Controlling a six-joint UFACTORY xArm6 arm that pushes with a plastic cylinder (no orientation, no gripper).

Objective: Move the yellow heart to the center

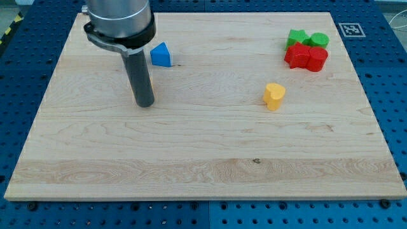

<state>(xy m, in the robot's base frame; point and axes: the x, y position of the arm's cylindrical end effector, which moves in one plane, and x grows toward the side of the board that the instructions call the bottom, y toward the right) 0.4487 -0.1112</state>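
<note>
The yellow heart [274, 96] lies on the wooden board [203, 165], to the right of the board's middle. My tip [144, 104] rests on the board in the left half, far to the left of the heart and apart from it. A blue block [161, 55] sits just above and to the right of the rod. A thin yellowish sliver [151, 81] shows at the rod's right edge; I cannot tell what it is.
Two green blocks [296, 37] [319, 40] and two red blocks [296, 56] [317, 58] cluster at the view's top right. A black-and-white marker tag [351, 29] lies at the board's top right corner. The board lies on a blue perforated table.
</note>
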